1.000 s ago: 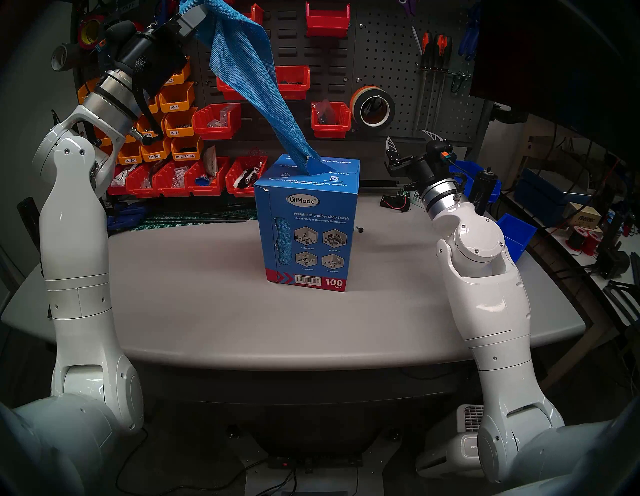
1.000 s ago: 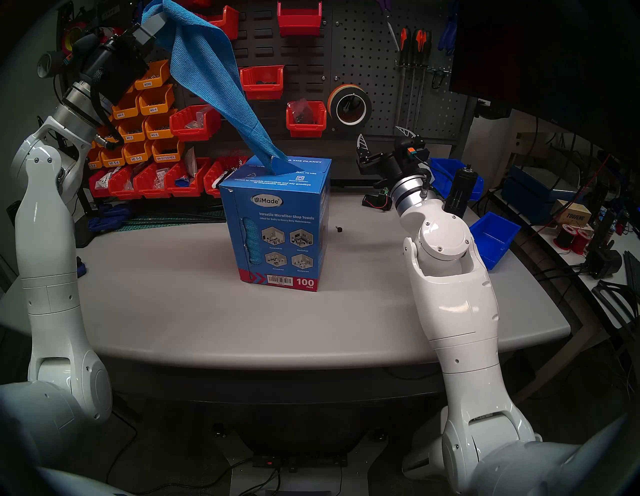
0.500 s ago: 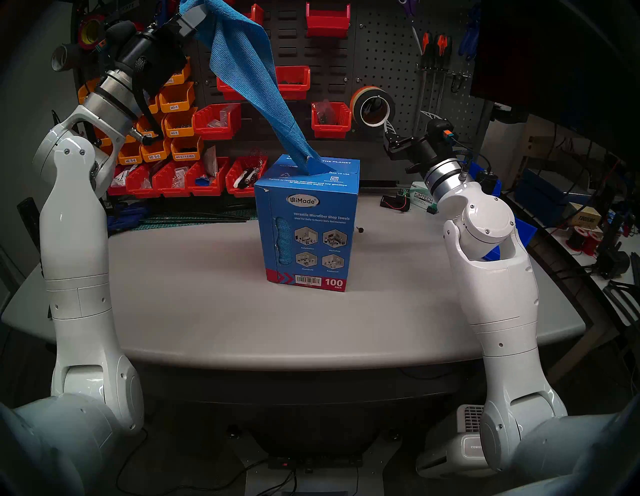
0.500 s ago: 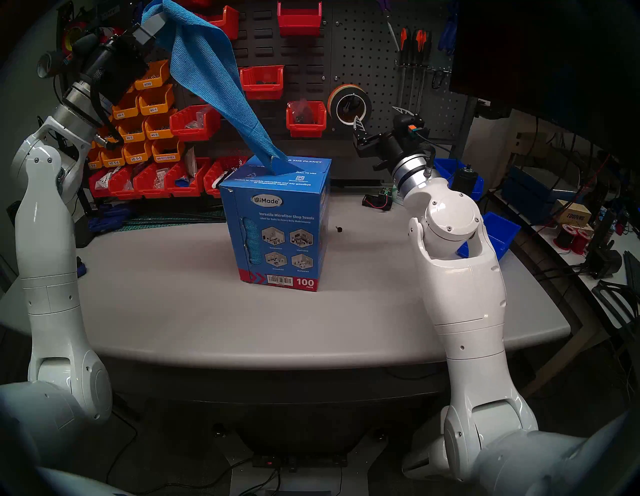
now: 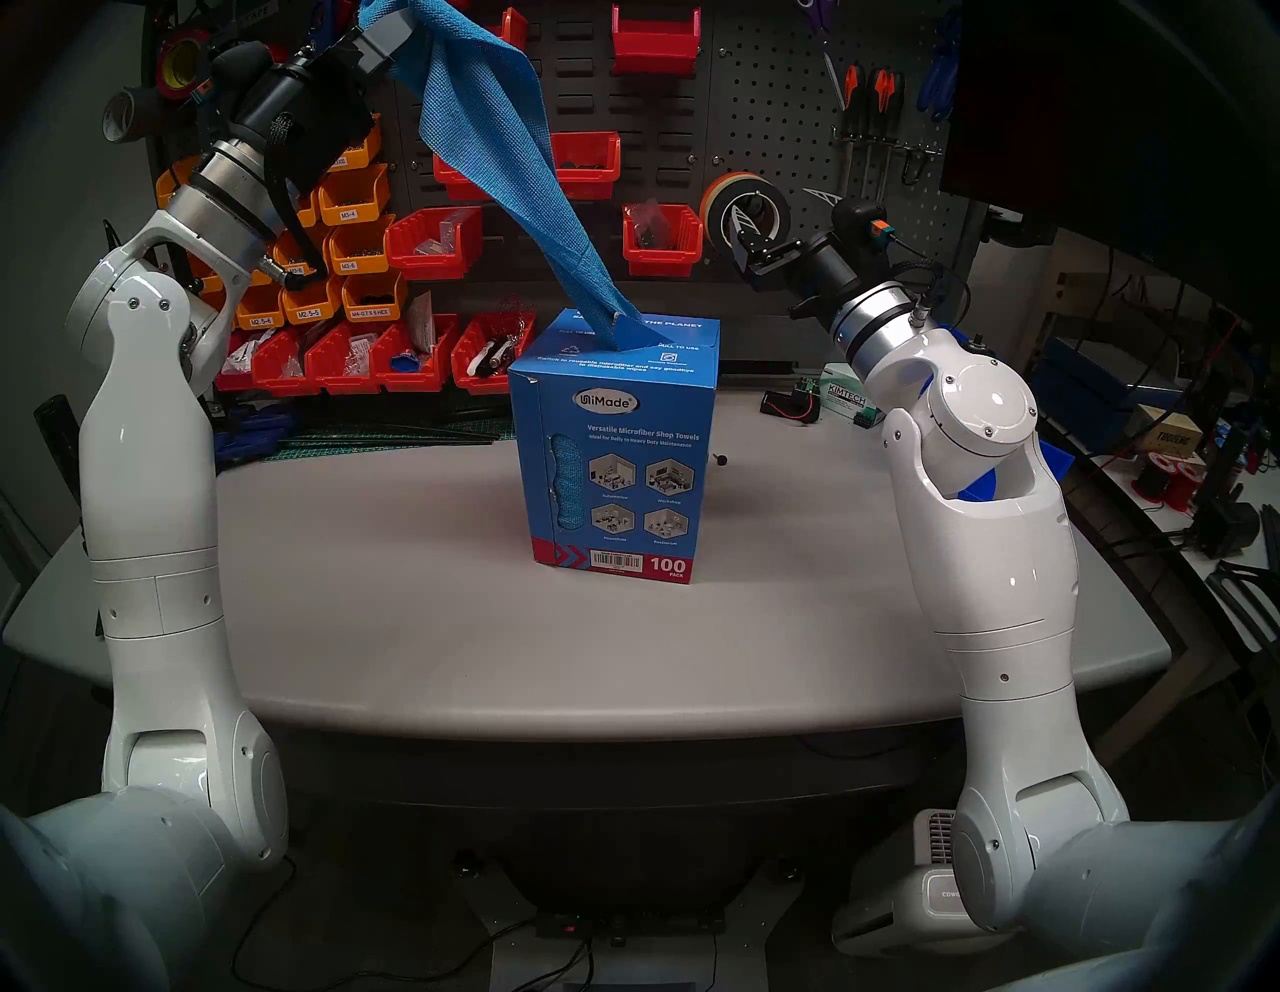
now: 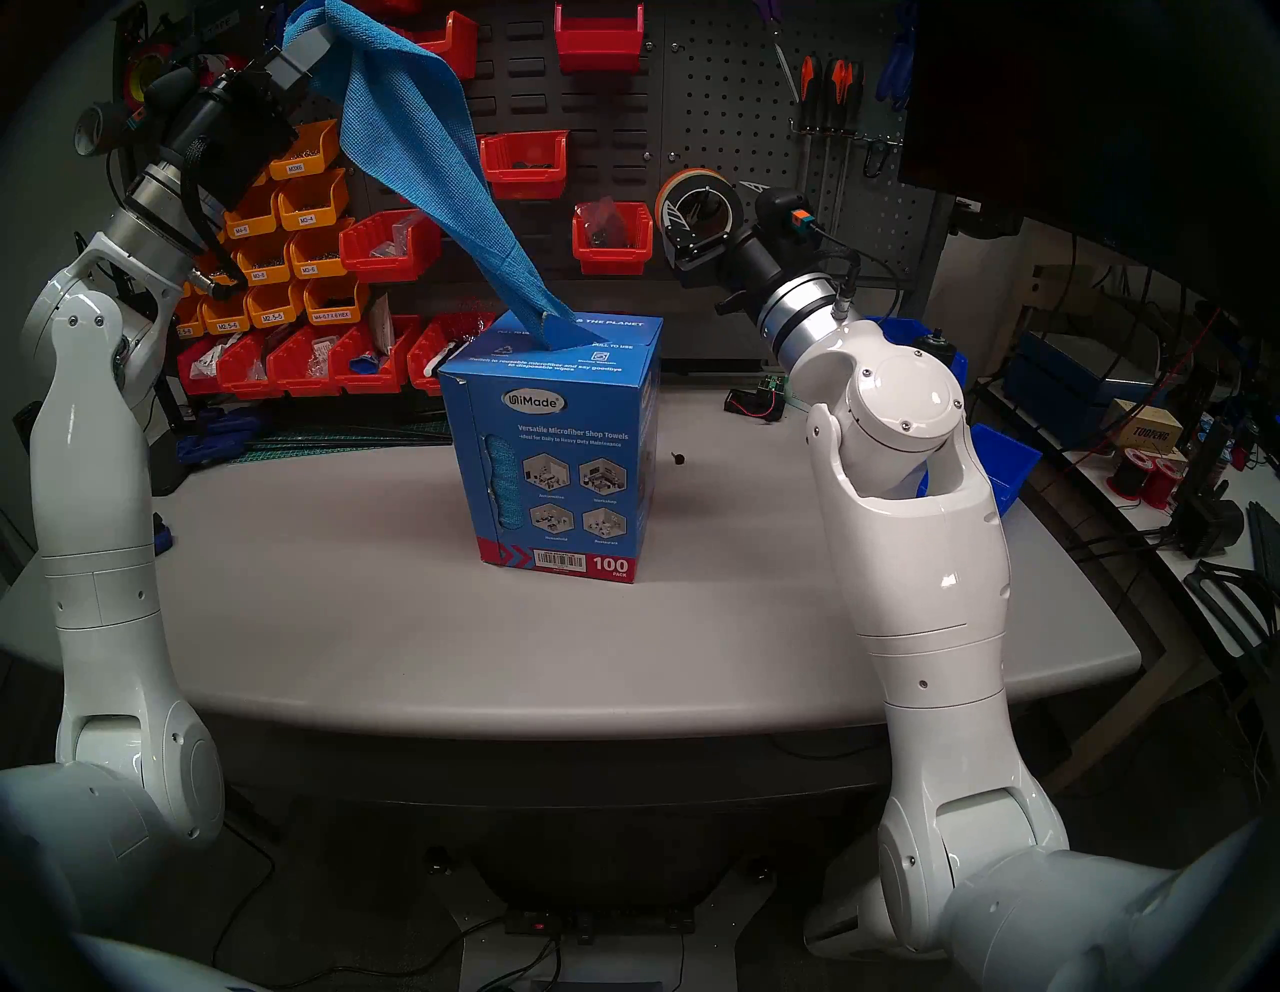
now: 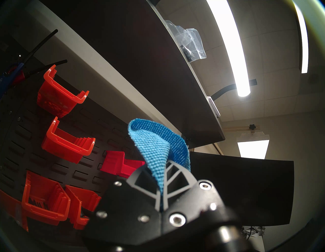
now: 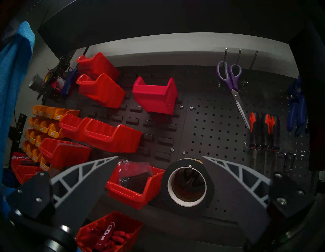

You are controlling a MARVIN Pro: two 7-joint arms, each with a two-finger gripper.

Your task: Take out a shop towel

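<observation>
Head L view: my left claw (image 5: 405,24) is clamped on the shop towel (image 5: 499,152), high over the surface's far-left corner. Towel's long axis slants down-right to the box (image 5: 613,450) slot mid-surface; lower end is in the slot.

Head R view: right claw (image 6: 713,201), fingers spread, empty, is near the towel's low end.

L wrist: towel corner (image 7: 158,151) pinched between my fingers.

R wrist: towel (image 8: 12,88) lies at the view's left, w/ my fingers (image 8: 84,176) apart.

Dim workshop: a grey table (image 5: 415,623) sits before a dark pegboard wall (image 5: 776,104), red bins (image 5: 433,242) hung left on it, long ceiling lights (image 7: 233,52) glowing above.
</observation>
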